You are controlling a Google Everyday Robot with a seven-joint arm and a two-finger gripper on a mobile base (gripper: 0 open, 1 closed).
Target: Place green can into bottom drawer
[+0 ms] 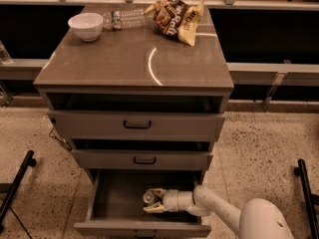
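Observation:
The bottom drawer (115,199) of the grey cabinet is pulled open. The green can (148,197) stands upright inside it, near the middle of the floor, with its silver top showing. My gripper (152,201) reaches into the drawer from the right, low over the floor. Its pale fingers (155,192) sit on either side of the can and are opening. My white arm (219,210) crosses the drawer's right front corner.
The middle drawer (144,160) and the top drawer (137,125) stick out slightly above the gripper. On the cabinet top (134,59) are a white bowl (85,26), a clear plastic bottle (123,19) and a chip bag (175,15). Black stand legs (15,188) are on the floor at the left and at the right (306,193).

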